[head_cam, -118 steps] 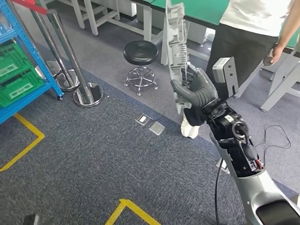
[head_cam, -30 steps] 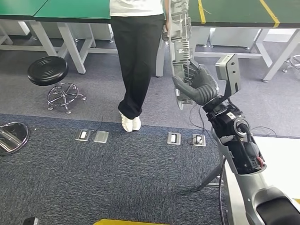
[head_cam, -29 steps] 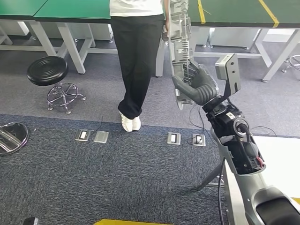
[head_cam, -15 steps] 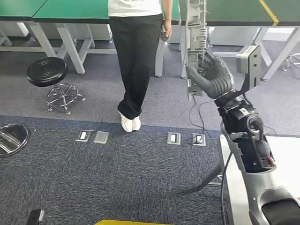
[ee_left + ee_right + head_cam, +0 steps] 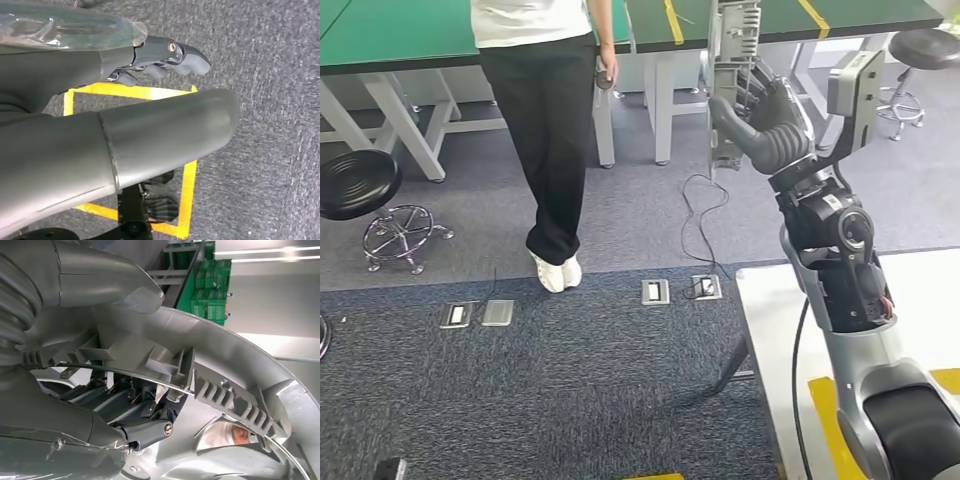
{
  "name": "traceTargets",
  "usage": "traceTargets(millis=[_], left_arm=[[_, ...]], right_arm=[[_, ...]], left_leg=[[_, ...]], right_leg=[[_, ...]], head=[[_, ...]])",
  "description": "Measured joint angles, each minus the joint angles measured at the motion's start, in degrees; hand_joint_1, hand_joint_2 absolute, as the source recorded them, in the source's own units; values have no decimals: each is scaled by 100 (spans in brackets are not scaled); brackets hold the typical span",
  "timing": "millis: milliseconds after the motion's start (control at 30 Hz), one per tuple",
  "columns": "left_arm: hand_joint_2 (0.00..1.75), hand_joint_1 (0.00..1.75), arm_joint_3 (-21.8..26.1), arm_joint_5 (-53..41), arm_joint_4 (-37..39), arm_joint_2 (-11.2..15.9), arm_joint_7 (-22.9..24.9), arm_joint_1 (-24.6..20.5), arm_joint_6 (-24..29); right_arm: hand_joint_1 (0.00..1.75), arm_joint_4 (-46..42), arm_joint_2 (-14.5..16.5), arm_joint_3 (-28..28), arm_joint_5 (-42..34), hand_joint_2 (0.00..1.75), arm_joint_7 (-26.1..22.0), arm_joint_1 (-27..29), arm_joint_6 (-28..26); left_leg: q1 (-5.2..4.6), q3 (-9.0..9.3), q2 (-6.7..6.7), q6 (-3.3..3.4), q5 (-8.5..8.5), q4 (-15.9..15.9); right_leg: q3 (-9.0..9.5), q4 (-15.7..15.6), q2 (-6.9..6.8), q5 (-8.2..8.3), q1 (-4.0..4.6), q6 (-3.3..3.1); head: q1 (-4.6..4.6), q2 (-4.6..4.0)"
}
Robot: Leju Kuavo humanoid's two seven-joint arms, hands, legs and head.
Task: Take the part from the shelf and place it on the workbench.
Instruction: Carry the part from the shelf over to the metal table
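A black stool [image 5: 354,182] stood at the far left on the grey carpet, and a person [image 5: 539,130] in dark trousers stood just in front of the green workbench [image 5: 410,35], near its front edge. The left hand [image 5: 166,52] hung over carpet and yellow floor tape, fingers loosely extended with nothing in them. To the right, the right hand [image 5: 761,125] was closed around the part [image 5: 731,60], a long grey ribbed plastic moulding held upright, its upper end reaching above the workbench's front edge. The thumb crossed one face while the fingers [image 5: 143,430] hooked behind a rib. The part looked stiff and light, though its thin clips and ribs could snap under a squeeze. The grip near the lower end left it top-heavy; a hold nearer the middle, on the thicker ribbed spine, would likely steady it for setting down.
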Motion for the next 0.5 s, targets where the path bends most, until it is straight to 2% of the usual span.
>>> traceTargets(millis=[33, 100, 167, 200, 267, 300, 333, 367, 433, 500], left_arm=[[0, 0, 0, 0, 0, 7, 0, -5, 0], [0, 0, 0, 1, 0, 6, -1, -12, 0], [0, 0, 0, 2, 0, -1, -4, -20, 0], [0, 0, 0, 2, 0, -5, -5, -19, 0], [0, 0, 0, 2, 1, -8, -7, -12, -1], [0, 0, 0, 2, 1, -10, -7, -9, -1], [0, 0, 0, 2, 1, -12, -7, -7, -1], [0, 0, 0, 1, 1, -14, -7, -7, -1], [0, 0, 0, 0, 1, -23, -7, -7, -3], [0, 0, 0, -2, -1, -21, -7, -9, -6]], right_arm=[[175, 16, 0, -1, 1, 175, -5, -17, 2], [175, 48, -2, -8, 12, 175, -12, -30, 3], [175, 85, -5, -23, 25, 175, -25, -42, 8], [175, 107, -7, -31, 29, 175, -42, -49, 12], [175, 154, -7, -36, 44, 175, -81, -59, 23], [175, 180, -7, -36, 61, 175, -93, -56, 27], [175, 202, -7, -36, 76, 175, -97, -52, 28], [175, 225, -7, -37, 93, 175, -97, -48, 28], [175, 264, -7, -41, 111, 175, -101, -44, 24], [175, 298, -7, -44, 115, 175, -114, -54, 20]], left_leg=[[-12, 38, -10, 4, 0, -85], [-7, 63, 59, 29, 26, -141], [19, 102, 129, 75, 63, -214], [29, 117, 165, 91, 75, -241], [26, 120, 228, 99, 73, -242], [28, 121, 259, 98, 70, -240], [30, 123, 289, 96, 65, -237], [35, 129, 314, 87, 58, -233], [48, 146, 359, 46, 22, -206], [35, 136, 394, -16, -14, -158]], right_leg=[[-13, -4, 34, 10, -7, 27], [-30, -11, 73, 14, -23, 88], [-130, 223, -38, -157, -16, 143], [-259, 527, -127, -334, -15, 168], [-612, 1335, -244, -715, -29, 216], [-746, 1638, -266, -818, -43, 236], [-794, 1747, -281, -817, -60, 252], [-739, 1646, -298, -716, -78, 266], [-347, 842, -392, -311, -108, 300], [-15, 151, -495, -76, -89, 293]], head=[[1, 0], [3, 0], [32, 0], [59, 0], [105, 0], [123, 0], [136, 0], [149, 0], [190, 0], [240, 0]])
